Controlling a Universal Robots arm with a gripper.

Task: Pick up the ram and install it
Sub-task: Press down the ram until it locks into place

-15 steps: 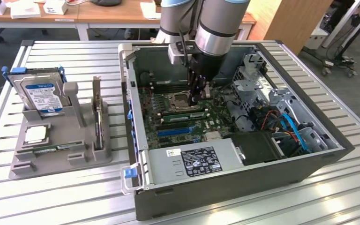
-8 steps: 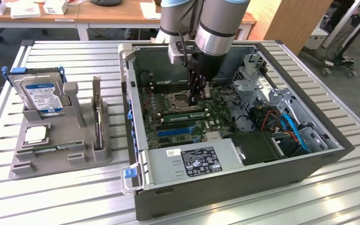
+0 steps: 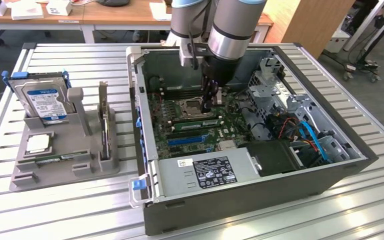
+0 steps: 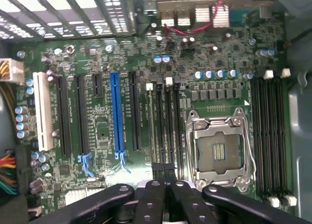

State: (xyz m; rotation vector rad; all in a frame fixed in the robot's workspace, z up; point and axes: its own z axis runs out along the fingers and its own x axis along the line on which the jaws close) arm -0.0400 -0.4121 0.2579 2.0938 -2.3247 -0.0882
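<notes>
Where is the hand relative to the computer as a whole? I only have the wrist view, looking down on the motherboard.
Observer: The hand reaches down from above into an open computer case, which lies on a slatted table.
Operator: Is it carrying anything?
Observer: I cannot tell. A green stick lies along the board just by its tip.
Operator: What is outside the case?
Observer: A gray holder at the exterior view's left, with a hard drive and a card standing upright in it.
</notes>
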